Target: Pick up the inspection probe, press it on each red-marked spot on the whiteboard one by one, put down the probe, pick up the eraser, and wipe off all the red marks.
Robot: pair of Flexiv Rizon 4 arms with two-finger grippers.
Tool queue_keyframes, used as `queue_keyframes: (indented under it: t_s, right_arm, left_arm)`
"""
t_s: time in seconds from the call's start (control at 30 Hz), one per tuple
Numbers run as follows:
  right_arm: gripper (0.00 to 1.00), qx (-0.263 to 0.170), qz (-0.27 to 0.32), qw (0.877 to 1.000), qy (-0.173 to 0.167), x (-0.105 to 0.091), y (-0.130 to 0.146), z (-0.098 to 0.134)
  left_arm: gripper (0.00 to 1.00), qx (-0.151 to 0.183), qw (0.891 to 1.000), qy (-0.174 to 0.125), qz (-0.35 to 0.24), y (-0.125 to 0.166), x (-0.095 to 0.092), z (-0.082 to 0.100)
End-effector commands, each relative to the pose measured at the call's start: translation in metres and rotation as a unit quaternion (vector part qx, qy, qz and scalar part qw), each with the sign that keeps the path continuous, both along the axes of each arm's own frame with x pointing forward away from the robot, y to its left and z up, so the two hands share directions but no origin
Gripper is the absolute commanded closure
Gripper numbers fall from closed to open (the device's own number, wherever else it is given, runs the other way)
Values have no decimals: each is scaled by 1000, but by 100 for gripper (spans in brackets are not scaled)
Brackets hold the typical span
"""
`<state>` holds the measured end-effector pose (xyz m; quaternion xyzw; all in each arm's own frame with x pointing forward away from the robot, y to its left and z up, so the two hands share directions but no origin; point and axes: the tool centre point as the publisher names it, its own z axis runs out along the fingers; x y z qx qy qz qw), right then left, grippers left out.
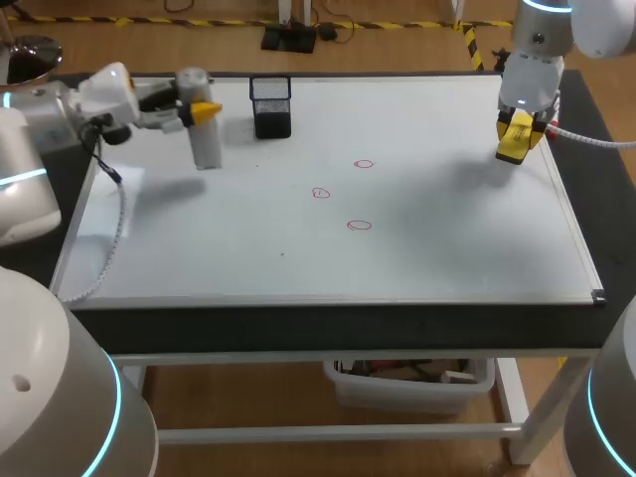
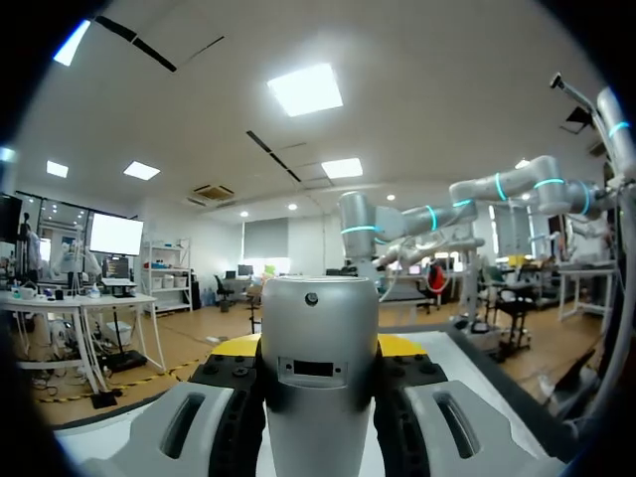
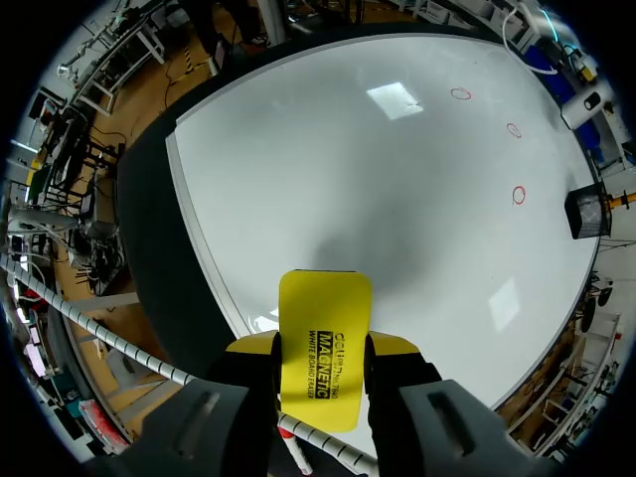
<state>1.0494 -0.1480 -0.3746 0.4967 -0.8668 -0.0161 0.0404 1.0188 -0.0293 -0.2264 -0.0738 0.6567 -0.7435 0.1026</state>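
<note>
1. Head view: the left hand [image 1: 204, 109] comes in from the left side and pinches the inspection probe [image 1: 207, 147], a grey cylinder held upright. The fingers lie level across its upper part.
2. Left wrist view: the probe [image 2: 318, 368] fills the gap between the two fingers, with one yellow tip pressed against each side. Its lower end is held clear of the whiteboard [image 1: 427, 258].
3. A black mesh holder [image 1: 270, 106] stands on the whiteboard just ahead of the left hand's fingertips, beside the probe and not touching it.
4. The right hand [image 1: 519, 134] points downward over the whiteboard, close to the board's right edge. It pinches the eraser [image 3: 325, 348], a flat yellow block that projects ahead of the fingers. Both fingers bear on its long sides.
5. Right wrist view: a soft shadow lies on the board ahead of the eraser.
6. Three red marks [image 1: 364, 164], each a small ring, lie on the board between the two hands. They are well ahead of the right hand and well apart from the probe.
7. The whiteboard lies flat on the desk [image 1: 298, 328].
</note>
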Motion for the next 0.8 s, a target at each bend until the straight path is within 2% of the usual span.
queue_keyframes:
  t_s: [0.03,0.17,0.33,0.8]
  right_arm:
    - [100,-1,1,1000,0,1,-1,1]
    - [100,-1,1,1000,0,1,-1,1]
    - [100,-1,1,1000,0,1,-1,1]
    - [100,-1,1,1000,0,1,-1,1]
  left_arm:
    - [100,-7,1000,5,-17,-29,-15,-5]
    - [100,-2,999,4,-47,-56,-31,-4]
    - [100,-15,996,1,-84,-82,-44,0]
    - [100,-19,988,5,-155,-140,-51,-9]
